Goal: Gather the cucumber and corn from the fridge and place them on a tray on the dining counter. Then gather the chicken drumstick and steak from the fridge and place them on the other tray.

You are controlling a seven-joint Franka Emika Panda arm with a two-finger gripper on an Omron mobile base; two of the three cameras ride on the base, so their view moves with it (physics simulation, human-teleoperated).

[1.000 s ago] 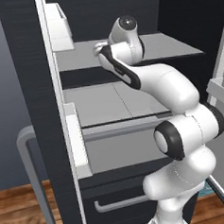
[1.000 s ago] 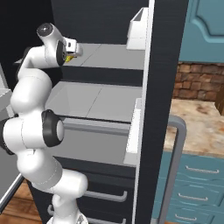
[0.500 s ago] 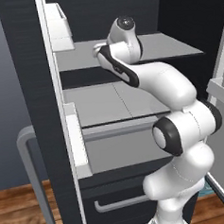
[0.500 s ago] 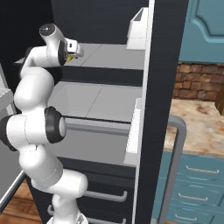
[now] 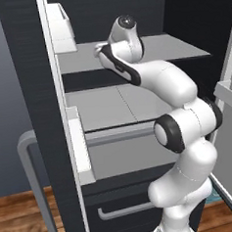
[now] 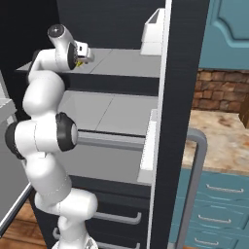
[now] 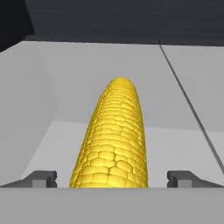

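You have the fingers [image 7: 113,178] spread wide astride the corn [image 7: 113,142], which lies lengthwise at centre frame on the fridge shelf [image 7: 175,83], evidently lined up so they can close on its sides.

Teal cabinet drawers [image 6: 221,204], brick wall [image 6: 219,90]

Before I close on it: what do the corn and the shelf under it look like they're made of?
The corn: bumpy, glossy yellow kernels in tight rows, so it looks like a real cob, firm and ridged, though a rendering leaves that open. The shelf: flat, matte light grey with a thin dark seam line, probably painted metal or plastic; no shine or texture to settle it. The open gripper straddles the cob.
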